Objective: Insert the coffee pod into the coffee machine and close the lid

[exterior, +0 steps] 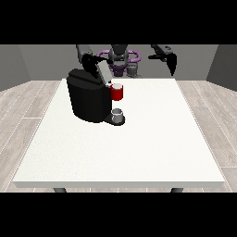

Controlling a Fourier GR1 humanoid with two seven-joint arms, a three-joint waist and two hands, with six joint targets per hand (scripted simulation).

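Up front, a boxy black coffee machine [88, 99] carries a red cylinder [117, 92]; both hands' fingers unreadable.

Coffee machine [88, 99] on table's [139, 148] left.

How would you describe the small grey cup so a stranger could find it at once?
Start at the white table and find the big black coffee machine on its far left part. The small grey cup stands on the machine's base, below the red pod holder. It is the only pale, low object there.
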